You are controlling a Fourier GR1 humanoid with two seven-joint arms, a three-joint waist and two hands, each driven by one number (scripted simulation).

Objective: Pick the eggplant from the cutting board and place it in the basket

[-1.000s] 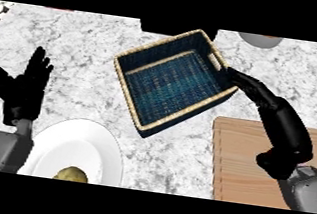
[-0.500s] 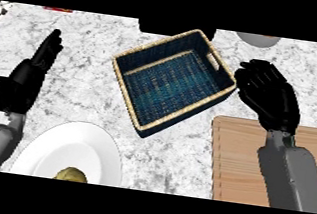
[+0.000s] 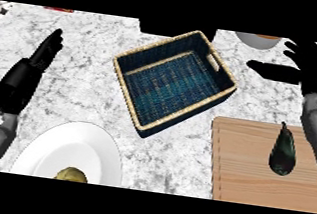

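You're looking at the eggplant [image 3: 283,152] lying on the cutting board [image 3: 247,166], lower right of the view, near the board's middle, long axis running roughly top to bottom w/ the stem end pointing up. Nothing is gripping it. Your right hand [image 3: 312,68] is hanging up at the top right, well apart from the eggplant, fingers relaxed and spread, thumb sticking out to the left, holding nothing. Its grey forearm is running down the right edge, just beside the eggplant.

The basket [image 3: 173,84] is sitting mid-counter, turned at an angle, dark blue weave inside w/ a tan rim, nothing in it. It's just left of the board's upper corner.

Your left hand [image 3: 25,77] is resting at the left edge, fingers straight and pointing up, not touching anything. Below it a white plate [image 3: 73,153] is carrying a yellowish-green food item [image 3: 71,174] at the bottom edge, partly cut off. A light-coloured bowl [image 3: 258,40] is showing at the top, near the right hand.
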